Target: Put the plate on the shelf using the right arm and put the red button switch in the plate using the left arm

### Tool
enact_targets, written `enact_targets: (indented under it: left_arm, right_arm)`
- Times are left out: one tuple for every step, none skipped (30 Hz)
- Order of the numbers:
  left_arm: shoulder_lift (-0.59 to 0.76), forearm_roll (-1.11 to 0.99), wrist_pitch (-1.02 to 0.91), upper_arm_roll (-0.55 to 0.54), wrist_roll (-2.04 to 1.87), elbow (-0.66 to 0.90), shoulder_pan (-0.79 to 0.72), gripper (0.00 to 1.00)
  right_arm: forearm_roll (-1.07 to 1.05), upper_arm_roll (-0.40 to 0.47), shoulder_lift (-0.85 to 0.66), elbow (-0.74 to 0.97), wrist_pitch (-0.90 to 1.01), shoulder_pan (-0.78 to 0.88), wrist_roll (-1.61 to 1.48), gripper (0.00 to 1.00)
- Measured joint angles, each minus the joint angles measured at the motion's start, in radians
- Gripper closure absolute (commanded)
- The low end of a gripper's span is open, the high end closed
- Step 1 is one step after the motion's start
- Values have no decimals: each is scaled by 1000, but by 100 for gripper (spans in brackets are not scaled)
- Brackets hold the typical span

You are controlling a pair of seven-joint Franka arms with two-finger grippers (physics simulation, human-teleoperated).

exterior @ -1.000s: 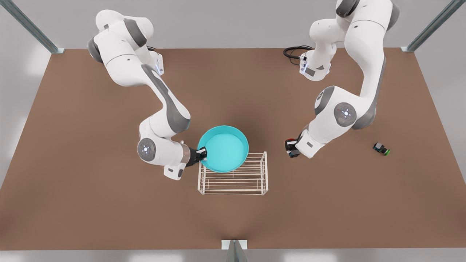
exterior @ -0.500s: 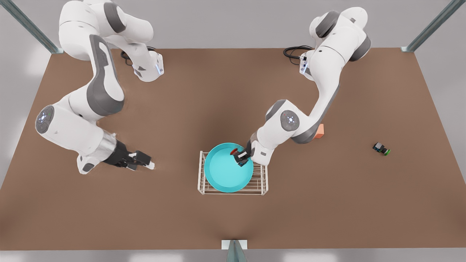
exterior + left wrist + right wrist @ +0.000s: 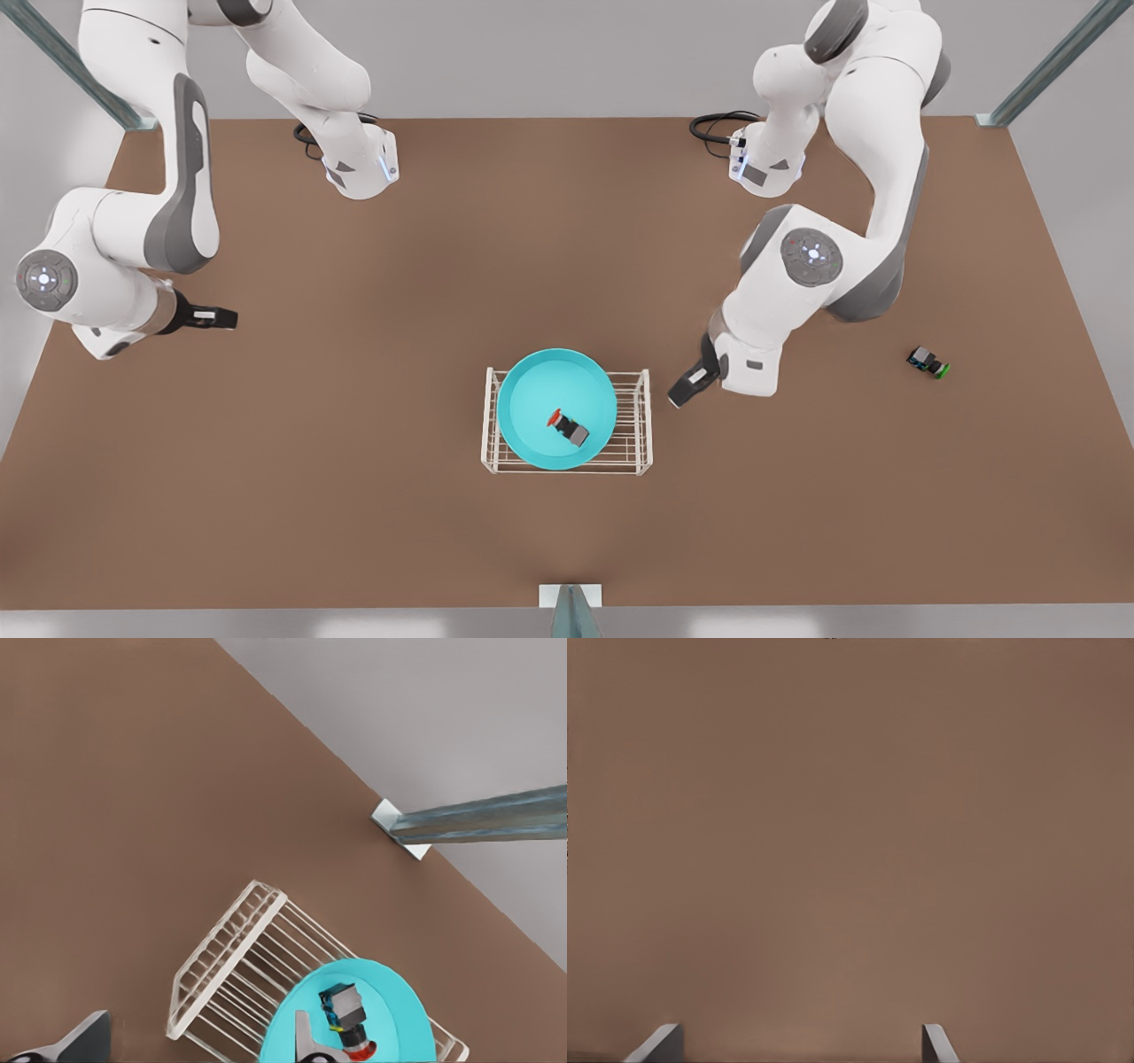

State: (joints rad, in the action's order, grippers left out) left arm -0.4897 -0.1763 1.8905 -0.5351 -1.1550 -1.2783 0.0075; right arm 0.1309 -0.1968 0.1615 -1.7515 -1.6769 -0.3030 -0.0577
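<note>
The turquoise plate rests on top of the white wire shelf near the table's front middle. The red button switch lies on its side inside the plate, red cap toward the front view's left. My left gripper hangs open just off the shelf's corner on the front view's right, holding nothing. Its wrist view looks down on the shelf, plate and switch past the gripper. My right gripper waits open far to the front view's left, over bare table.
A like switch with a green cap lies on the brown table toward the front view's right. Arm bases and a black cable sit at the back edge. A metal post stands at the front edge.
The left gripper let go of the red button switch in the plate and drew back off the shelf to the front view's right. The right arm swung farther to the front view's left.
</note>
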Motion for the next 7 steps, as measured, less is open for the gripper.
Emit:
enact_targets:
  left_arm:
    - [13, 3, -61, 46, 48, 4, 10, 0]
    - [42, 35, -112, 168, 100, 1, -25, 0]
    - [90, 67, -151, 288, 158, -23, -63, 0]
    - [138, 89, -167, 352, 215, -82, -85, 0]
    - [163, 106, -178, 383, 269, -109, -107, 0]
    - [173, 122, -187, 397, 319, -116, -121, 0]
    - [178, 134, -195, 404, 367, -119, -128, 0]
  right_arm:
    - [1, 0, 4, 3, 2, 2, -13, 0]
    - [1, -2, 6, 8, 4, 2, -25, 0]
    - [2, -5, 7, 14, 10, 3, -35, 0]
    - [2, -9, 11, 21, 14, 5, -44, 0]
    - [2, -12, 16, 26, 18, 10, -52, 0]
    - [2, -13, 19, 29, 21, 14, -60, 0]
    - [2, -14, 26, 30, 24, 16, -67, 0]
